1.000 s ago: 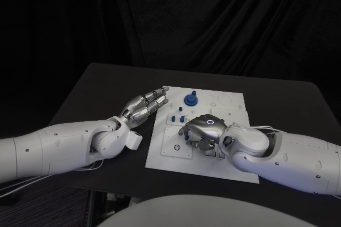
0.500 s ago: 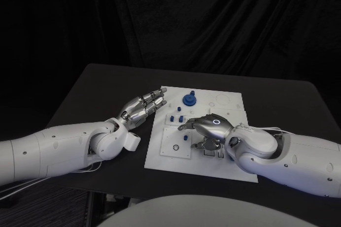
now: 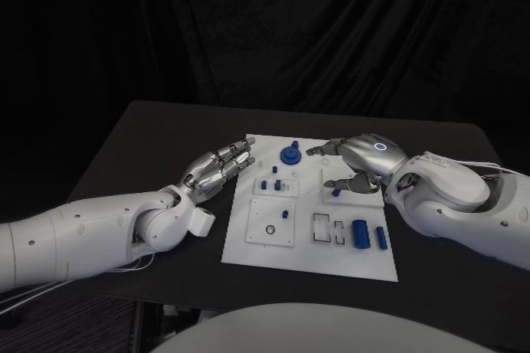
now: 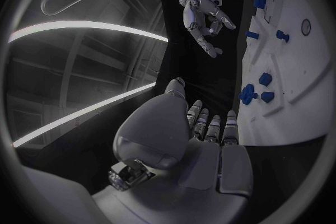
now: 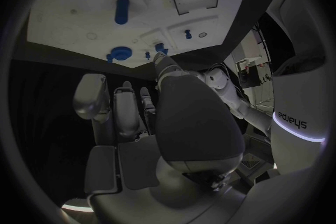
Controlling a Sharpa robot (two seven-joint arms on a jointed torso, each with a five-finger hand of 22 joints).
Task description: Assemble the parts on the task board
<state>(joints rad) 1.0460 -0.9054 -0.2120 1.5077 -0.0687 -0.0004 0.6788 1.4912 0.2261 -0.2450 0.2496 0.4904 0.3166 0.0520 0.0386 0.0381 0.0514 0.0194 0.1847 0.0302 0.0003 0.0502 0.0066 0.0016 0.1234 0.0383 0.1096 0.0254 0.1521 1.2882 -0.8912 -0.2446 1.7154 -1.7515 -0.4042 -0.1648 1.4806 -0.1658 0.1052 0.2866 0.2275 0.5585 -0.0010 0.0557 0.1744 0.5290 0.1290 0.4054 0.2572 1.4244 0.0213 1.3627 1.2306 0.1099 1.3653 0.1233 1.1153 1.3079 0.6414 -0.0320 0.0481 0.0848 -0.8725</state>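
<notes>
The board (image 3: pixel 256 250) sits mid-table. From the head, two blue cylinders (image 3: pixel 360 231) lie at its 4 o'clock. The right hand (image 3: pixel 351 163) hovers at 1 o'clock, fingers apart, empty. The left hand (image 3: pixel 224 166) rests at 9 o'clock, fingers straight, empty.

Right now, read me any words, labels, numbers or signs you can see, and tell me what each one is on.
"sharpa": dark lettering, turned sideways, on the robot's white body in the right wrist view.
No lettering can be read on the task board, on the blue parts, or on the left hand or right hand.
</notes>
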